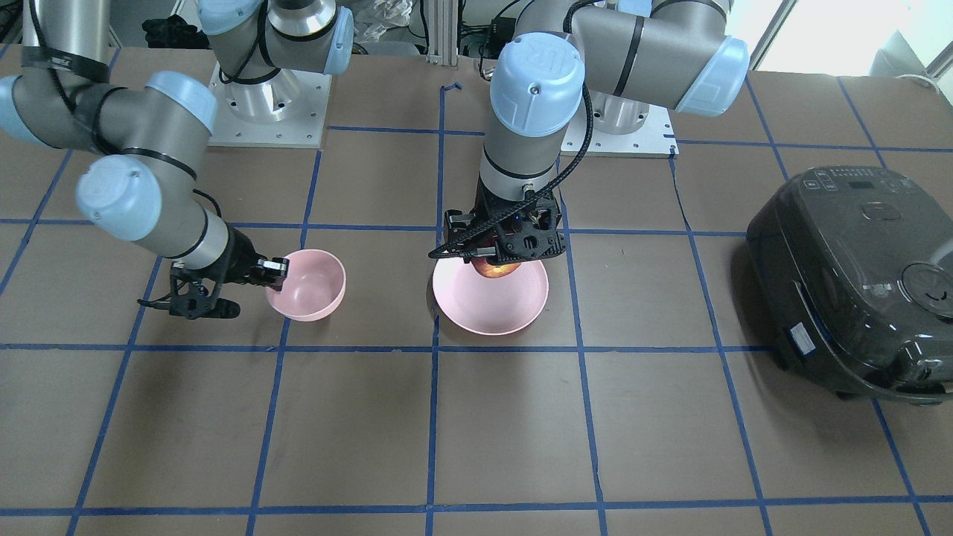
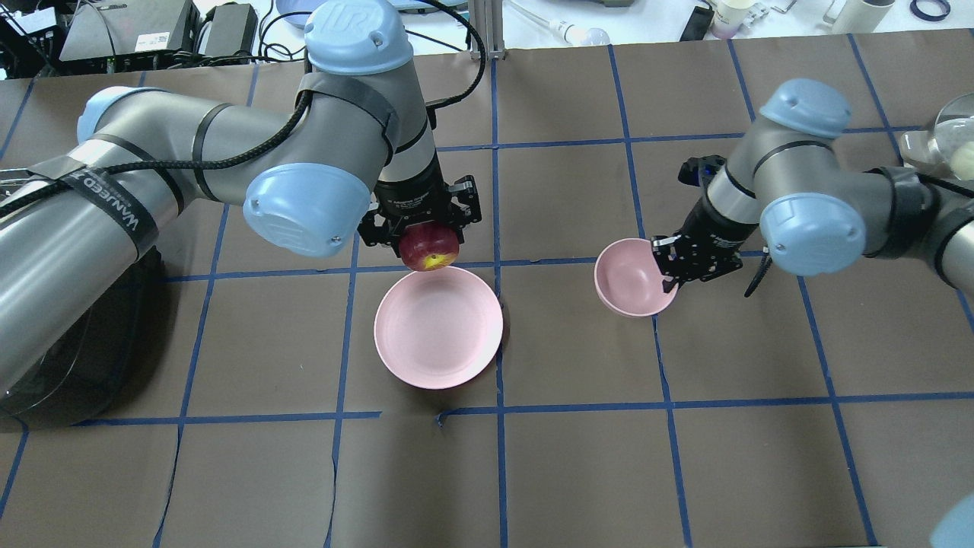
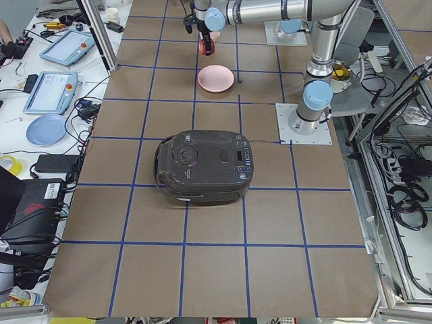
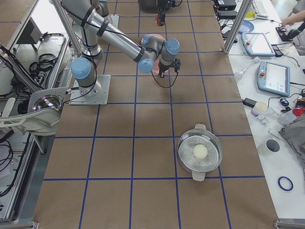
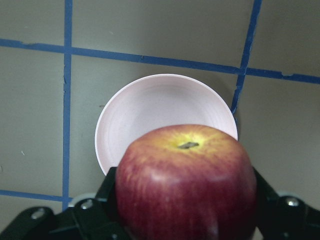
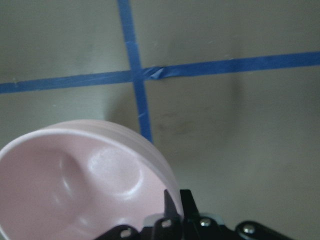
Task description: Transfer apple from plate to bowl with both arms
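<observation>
My left gripper (image 2: 428, 245) is shut on the dark red apple (image 2: 429, 249) and holds it in the air over the near edge of the pale pink plate (image 2: 438, 327). The left wrist view shows the apple (image 5: 187, 182) between the fingers, with the empty plate (image 5: 150, 110) below. The apple (image 1: 494, 267) and plate (image 1: 491, 301) also show in the front view. My right gripper (image 2: 670, 275) is shut on the rim of the small pink bowl (image 2: 630, 275), which is tilted. The right wrist view shows the bowl (image 6: 75, 185) pinched at its rim.
A black rice cooker (image 1: 856, 279) stands at the robot's left end of the table. A two-handled pot (image 4: 200, 153) with a white knob on its lid sits at the robot's right end. Blue tape lines grid the brown tabletop (image 2: 578, 472).
</observation>
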### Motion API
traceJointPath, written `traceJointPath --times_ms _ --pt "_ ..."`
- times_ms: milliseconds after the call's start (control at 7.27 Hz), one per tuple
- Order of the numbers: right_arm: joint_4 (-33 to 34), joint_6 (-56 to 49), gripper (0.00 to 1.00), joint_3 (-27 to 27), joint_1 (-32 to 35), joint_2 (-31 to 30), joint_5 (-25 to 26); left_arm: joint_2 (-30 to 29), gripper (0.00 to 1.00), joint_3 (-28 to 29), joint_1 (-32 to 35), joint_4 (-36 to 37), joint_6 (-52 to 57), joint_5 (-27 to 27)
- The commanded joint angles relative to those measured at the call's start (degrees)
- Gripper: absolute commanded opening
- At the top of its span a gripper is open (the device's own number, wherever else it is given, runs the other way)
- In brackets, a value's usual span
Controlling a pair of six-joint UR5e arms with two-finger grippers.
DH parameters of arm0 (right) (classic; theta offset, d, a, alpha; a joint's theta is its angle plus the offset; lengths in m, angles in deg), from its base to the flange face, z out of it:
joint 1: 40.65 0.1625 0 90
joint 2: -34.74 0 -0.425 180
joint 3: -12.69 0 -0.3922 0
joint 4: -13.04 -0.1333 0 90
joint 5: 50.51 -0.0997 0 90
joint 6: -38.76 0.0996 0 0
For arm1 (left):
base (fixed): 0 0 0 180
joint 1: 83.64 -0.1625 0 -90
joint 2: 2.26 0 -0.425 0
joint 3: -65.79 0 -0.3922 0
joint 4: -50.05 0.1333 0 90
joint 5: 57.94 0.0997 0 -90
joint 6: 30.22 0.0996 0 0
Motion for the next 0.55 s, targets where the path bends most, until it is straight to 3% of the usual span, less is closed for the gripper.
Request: traceJointPath --times_ms 0,275,412 --pt "1.2 9.2 0.00 -0.1 7.7 1.9 -0.2 -0.4 0.00 -0.2 0.3 0.3 -4.2 -0.3" --pt "1.0 10.5 0.00 -0.3 8.5 2.2 -0.1 -0.5 0.00 -0.2 0.6 0.4 -8.3 -0.3" --pt "2.9 10.1 0.77 0.1 8.5 2.1 1.0 -0.5 0.00 -0.2 0.8 0.5 -10.8 -0.4"
